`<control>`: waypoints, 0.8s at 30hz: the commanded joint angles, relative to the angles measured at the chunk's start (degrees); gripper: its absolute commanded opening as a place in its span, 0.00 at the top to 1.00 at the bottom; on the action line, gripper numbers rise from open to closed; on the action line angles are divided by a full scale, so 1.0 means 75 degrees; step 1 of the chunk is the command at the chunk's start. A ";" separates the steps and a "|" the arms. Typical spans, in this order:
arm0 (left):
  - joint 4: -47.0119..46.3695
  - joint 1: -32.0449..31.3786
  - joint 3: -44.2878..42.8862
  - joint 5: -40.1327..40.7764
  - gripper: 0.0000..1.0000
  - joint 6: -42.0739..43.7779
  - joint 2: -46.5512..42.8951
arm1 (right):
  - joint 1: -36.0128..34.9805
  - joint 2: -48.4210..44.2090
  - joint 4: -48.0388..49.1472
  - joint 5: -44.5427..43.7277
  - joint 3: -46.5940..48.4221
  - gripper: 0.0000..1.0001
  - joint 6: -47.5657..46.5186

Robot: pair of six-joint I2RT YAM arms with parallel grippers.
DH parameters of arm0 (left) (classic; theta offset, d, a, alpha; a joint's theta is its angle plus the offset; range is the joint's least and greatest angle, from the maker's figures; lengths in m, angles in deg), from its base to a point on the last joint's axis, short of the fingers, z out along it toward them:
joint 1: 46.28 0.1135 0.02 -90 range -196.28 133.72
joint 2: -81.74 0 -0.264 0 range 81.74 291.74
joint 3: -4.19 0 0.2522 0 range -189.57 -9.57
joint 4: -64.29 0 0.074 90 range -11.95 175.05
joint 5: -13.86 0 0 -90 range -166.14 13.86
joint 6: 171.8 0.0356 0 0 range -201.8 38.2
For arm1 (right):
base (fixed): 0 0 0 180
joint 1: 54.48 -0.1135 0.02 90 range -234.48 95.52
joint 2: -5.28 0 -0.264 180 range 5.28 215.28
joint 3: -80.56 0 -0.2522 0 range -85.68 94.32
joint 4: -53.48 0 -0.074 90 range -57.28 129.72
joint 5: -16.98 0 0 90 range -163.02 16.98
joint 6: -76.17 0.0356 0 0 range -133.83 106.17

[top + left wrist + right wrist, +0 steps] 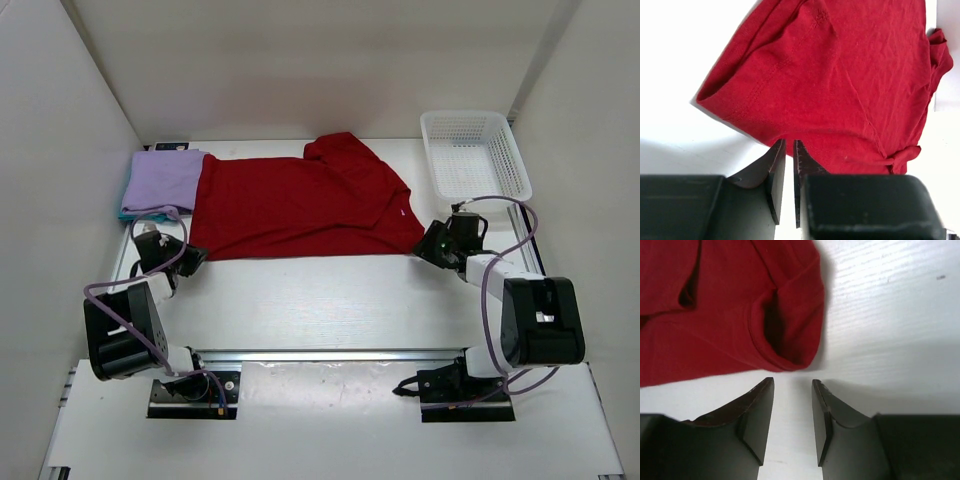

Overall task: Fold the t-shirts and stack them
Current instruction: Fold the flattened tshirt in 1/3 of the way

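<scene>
A red t-shirt (pixel 300 205) lies spread flat across the back half of the table, sleeves toward the right. My left gripper (pixel 190 258) is at its near left corner. In the left wrist view the jaws (pixel 789 143) stand almost together, with their tips over the red hem (pixel 805 90). My right gripper (pixel 428 243) is open and empty just short of the near right corner. Its fingertips (pixel 792 382) sit a little in front of a rolled edge of red cloth (pixel 785 335). A folded lavender shirt (pixel 165 178) lies on a teal one (pixel 127 211) at the back left.
A white mesh basket (pixel 475 155) stands at the back right, close behind my right arm. White walls close in the table on the left, back and right. A metal rail (pixel 330 353) runs along the near edge between the arm bases.
</scene>
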 commanded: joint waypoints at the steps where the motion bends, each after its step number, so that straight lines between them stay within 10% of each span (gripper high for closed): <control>1: -0.0074 -0.0129 -0.0105 0.0099 0.75 0.0220 -0.0188 | 0.0065 0.0190 0.0940 0.0192 -0.0094 0.65 0.0045; 10: -0.0168 0.0023 -0.0222 0.0111 0.72 0.0033 0.0644 | 0.0346 0.1549 0.1386 0.0416 0.0713 0.65 0.0197; 15: -0.0204 -0.0105 -0.0316 0.0122 0.71 -0.0038 0.0329 | 0.0487 0.1774 0.1293 0.0487 0.0692 1.00 0.0560; 24: -0.0051 -0.0633 -0.0270 0.0310 0.72 -0.0190 -0.0363 | 0.0965 -0.1747 0.0215 -0.0064 -0.1662 1.00 0.0807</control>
